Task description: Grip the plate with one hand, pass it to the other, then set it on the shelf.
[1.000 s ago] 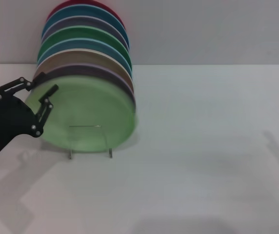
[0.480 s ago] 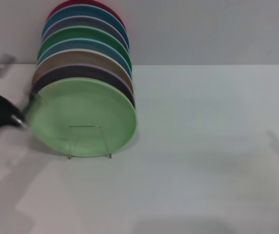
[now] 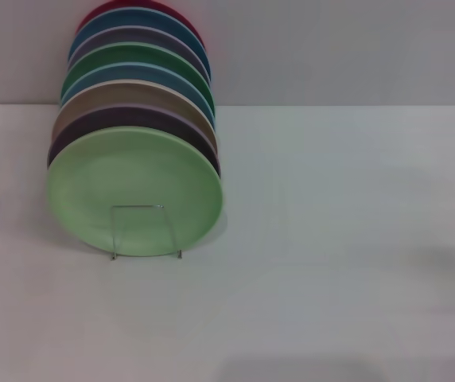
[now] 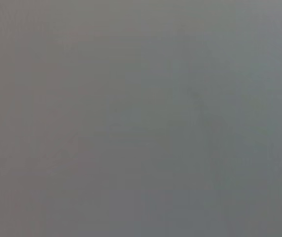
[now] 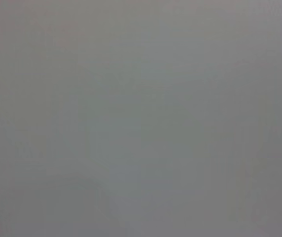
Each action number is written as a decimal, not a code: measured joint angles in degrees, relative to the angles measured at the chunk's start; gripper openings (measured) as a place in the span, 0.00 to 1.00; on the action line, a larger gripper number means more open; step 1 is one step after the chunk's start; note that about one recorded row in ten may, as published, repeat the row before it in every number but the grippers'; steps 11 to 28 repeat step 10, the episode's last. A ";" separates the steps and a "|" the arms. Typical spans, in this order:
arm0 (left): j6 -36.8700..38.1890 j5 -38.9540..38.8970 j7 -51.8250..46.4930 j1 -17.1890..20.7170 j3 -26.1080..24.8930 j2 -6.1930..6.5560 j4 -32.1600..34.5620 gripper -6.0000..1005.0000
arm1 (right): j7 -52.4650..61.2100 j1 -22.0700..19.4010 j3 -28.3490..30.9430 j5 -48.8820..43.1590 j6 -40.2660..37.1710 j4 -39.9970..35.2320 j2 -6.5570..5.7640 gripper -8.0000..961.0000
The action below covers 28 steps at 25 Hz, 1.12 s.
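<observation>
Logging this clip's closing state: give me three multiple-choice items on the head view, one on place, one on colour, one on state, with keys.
1. Where does the round pale mint-green plastic plate stand?
A. front of the row
B. flat on the white table
C. rear of the row

2. What colour is the rearmost plate?
A. yellow
B. red
C. white

3. How is the mint-green plate posed?
A. face down
B. held by a gripper
C. upright on edge in the thin wire rack

Answers: A, every other plate sits behind it; B, a red rim tops the row; C, the wire loop crosses its face and neither gripper shows.

mint-green plate (image 3: 136, 191), plain; white table (image 3: 331, 239).
</observation>
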 joint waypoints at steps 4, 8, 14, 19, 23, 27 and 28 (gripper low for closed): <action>-4.35 0.22 -0.33 0.18 0.11 -0.27 0.02 0.75 | 0.14 1.22 0.11 2.82 -4.21 -0.88 0.00 0.83; -5.92 0.17 -0.05 0.26 0.08 -0.91 0.35 0.81 | 0.61 1.99 0.42 3.18 -5.72 -1.16 0.00 0.83; -5.31 0.18 0.75 0.42 0.66 -1.08 0.57 0.81 | 0.61 2.06 0.67 3.21 -5.71 -1.19 0.00 0.83; -5.31 0.18 0.75 0.42 0.66 -1.08 0.57 0.81 | 0.61 2.06 0.67 3.21 -5.71 -1.19 0.00 0.83; -5.31 0.18 0.75 0.42 0.66 -1.08 0.57 0.81 | 0.61 2.06 0.67 3.21 -5.71 -1.19 0.00 0.83; -5.31 0.18 0.75 0.42 0.66 -1.08 0.57 0.81 | 0.61 2.06 0.67 3.21 -5.71 -1.19 0.00 0.83; -5.31 0.18 0.75 0.42 0.66 -1.08 0.57 0.81 | 0.61 2.06 0.67 3.21 -5.71 -1.19 0.00 0.83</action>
